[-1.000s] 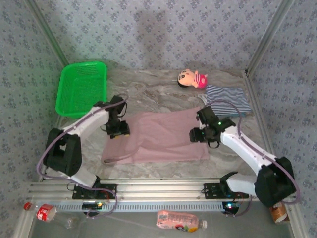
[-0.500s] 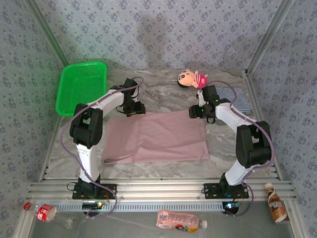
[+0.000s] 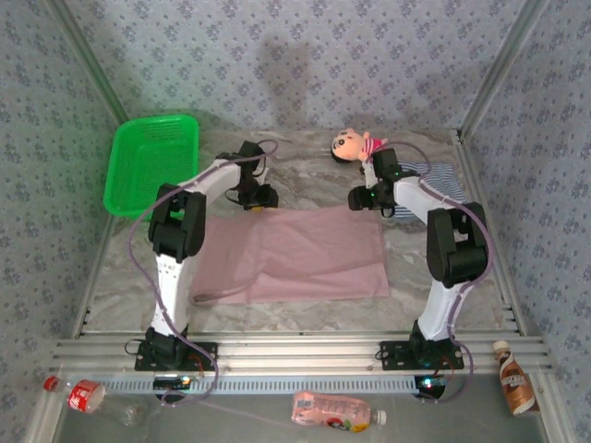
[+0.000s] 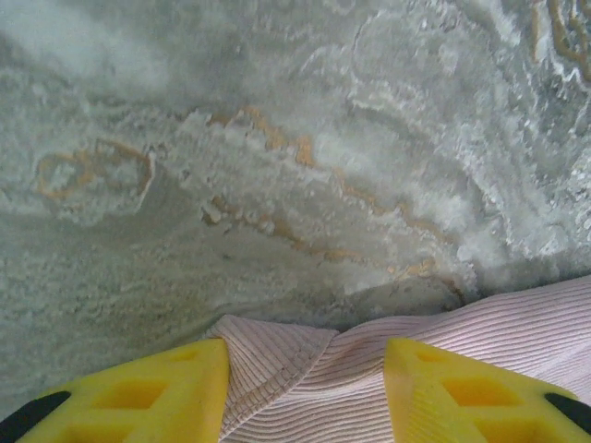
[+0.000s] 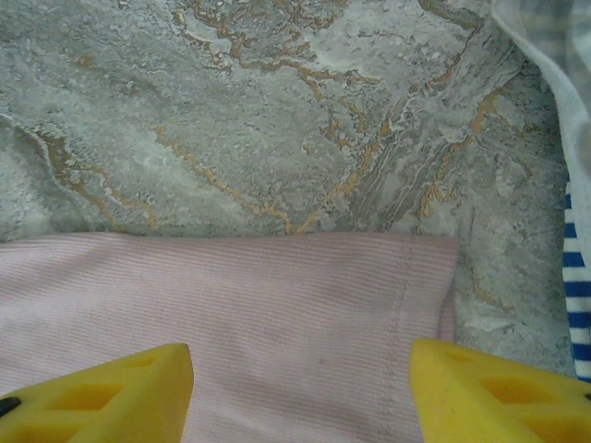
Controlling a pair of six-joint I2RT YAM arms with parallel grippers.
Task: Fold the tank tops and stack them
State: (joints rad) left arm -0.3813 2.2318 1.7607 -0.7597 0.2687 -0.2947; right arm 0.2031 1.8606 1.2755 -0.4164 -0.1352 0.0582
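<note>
The mauve-pink tank top lies spread flat in the middle of the marble table. My left gripper is at its far left corner and stands open, the yellow fingers on either side of the folded-over corner. My right gripper is at the far right corner, also open, with the hemmed corner lying flat between its jaws. The navy-and-white striped tank top sits folded at the back right, partly behind the right arm, and its edge shows in the right wrist view.
A green basket stands at the back left. A small pink plush doll lies at the back, just beyond the right gripper. Bottles lie below the front rail. Bare marble shows between the two grippers.
Both arms have swung away from the pink top's side edges to its far corners. The cloth itself has not moved.
</note>
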